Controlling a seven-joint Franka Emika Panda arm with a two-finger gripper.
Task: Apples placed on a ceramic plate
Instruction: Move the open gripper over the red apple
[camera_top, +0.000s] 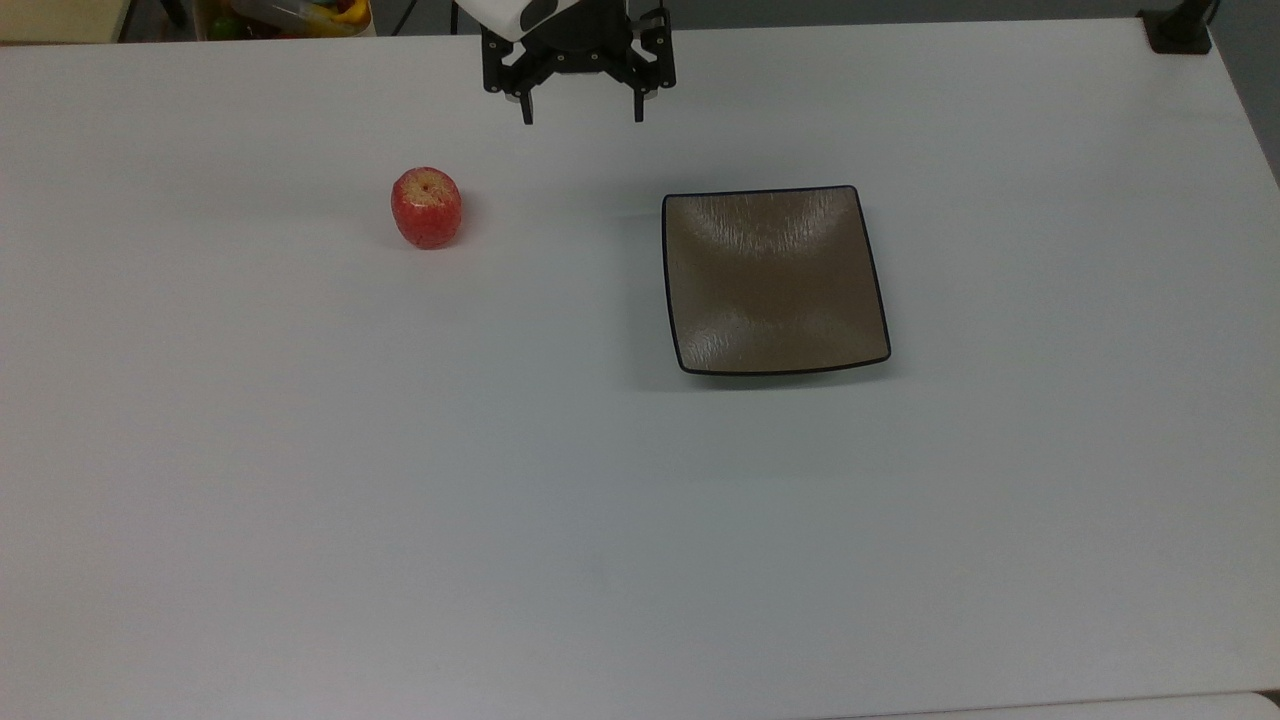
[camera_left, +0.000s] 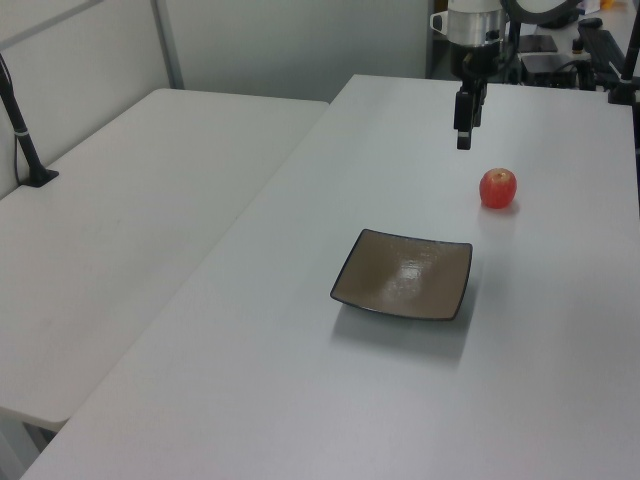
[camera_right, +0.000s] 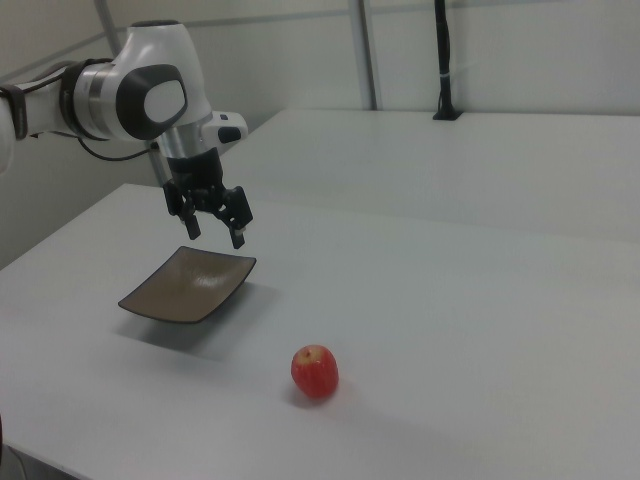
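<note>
one apple (camera_top: 427, 208) sits apart from the plate (camera_top: 773, 281); the hand (camera_top: 583, 118) hangs wide, edge-on in the left view.

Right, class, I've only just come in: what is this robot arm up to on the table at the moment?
A single robot arm is hanging its gripper above the white table, jaws open and holding nothing. A small red apple sits on the table, untouched, apart from a square brown plate, which is bare. In the top view the gripper is between the two, near the far edge. The apple has not yet been picked up, so putting it on the plate is still to be done.
</note>
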